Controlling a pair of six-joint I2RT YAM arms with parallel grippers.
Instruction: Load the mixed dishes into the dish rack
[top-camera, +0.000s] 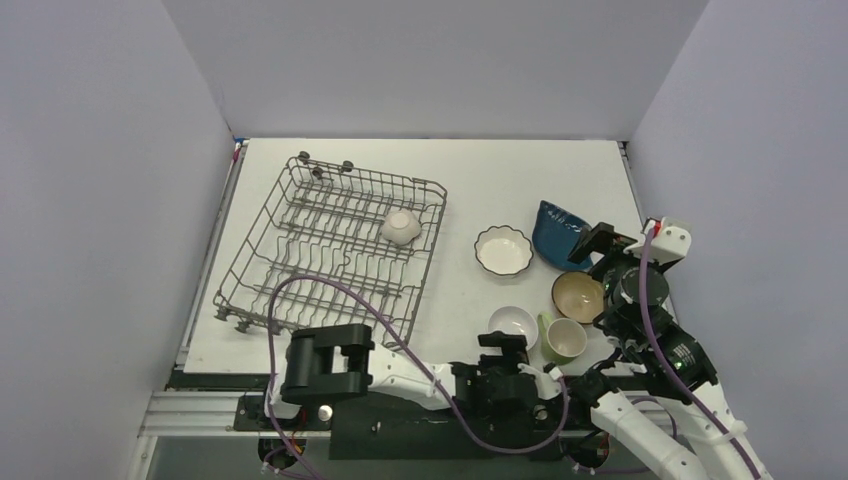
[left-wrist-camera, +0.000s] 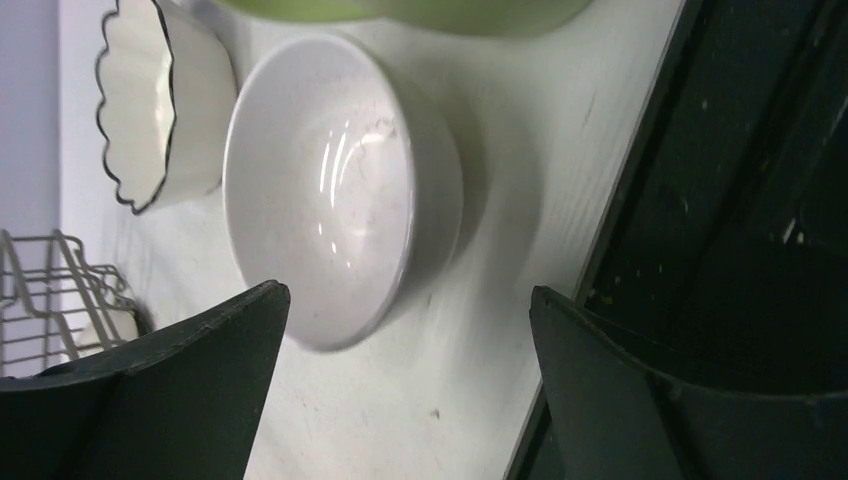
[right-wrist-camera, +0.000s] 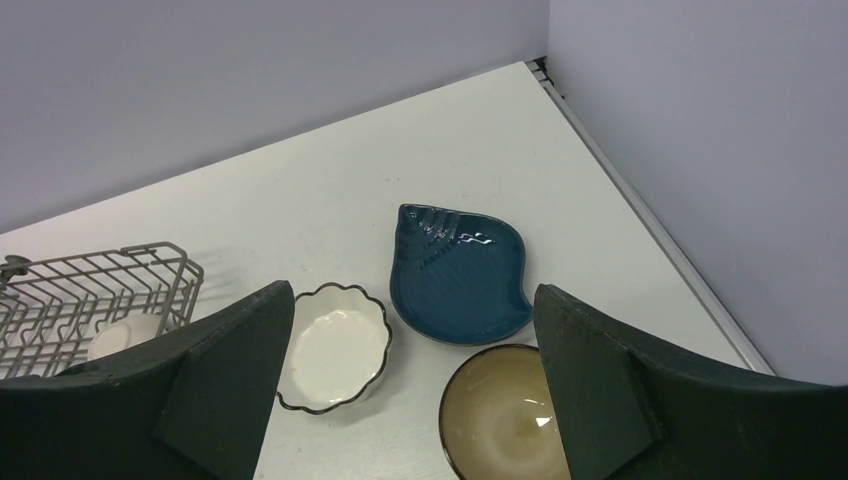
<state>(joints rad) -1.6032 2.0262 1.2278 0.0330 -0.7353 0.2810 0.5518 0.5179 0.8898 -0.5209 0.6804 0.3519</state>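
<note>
Nearest, right of the rack (top-camera: 330, 250) and by the front edge of the table (top-camera: 470, 170), the left gripper (left-wrist-camera: 408, 293) hangs with its fingers (left-wrist-camera: 200, 390) spread wide, grasping nothing. The white bowl (left-wrist-camera: 320, 190) sits upright just beyond the tips, untouched. The mug (top-camera: 565, 340) stands mouth up just beside that bowl, on the side away from the rack. A little farther back, and farther from the rack, is the brown bowl (right-wrist-camera: 500, 415), upright and cream inside. The right gripper (right-wrist-camera: 412, 290) hovers over it and the blue dish (right-wrist-camera: 460, 270), with its fingers (right-wrist-camera: 620, 390) released and empty. The scalloped bowl (top-camera: 503, 250) sits near the rack's right wall but apart from it. The blue dish lies flat on the side of that bowl away from the rack, close to the brown bowl. All five pieces rest on the table, outside the rack. In the rack's far right corner a small dish (top-camera: 398, 226) sits among the tines, its pattern too small to tell
</note>
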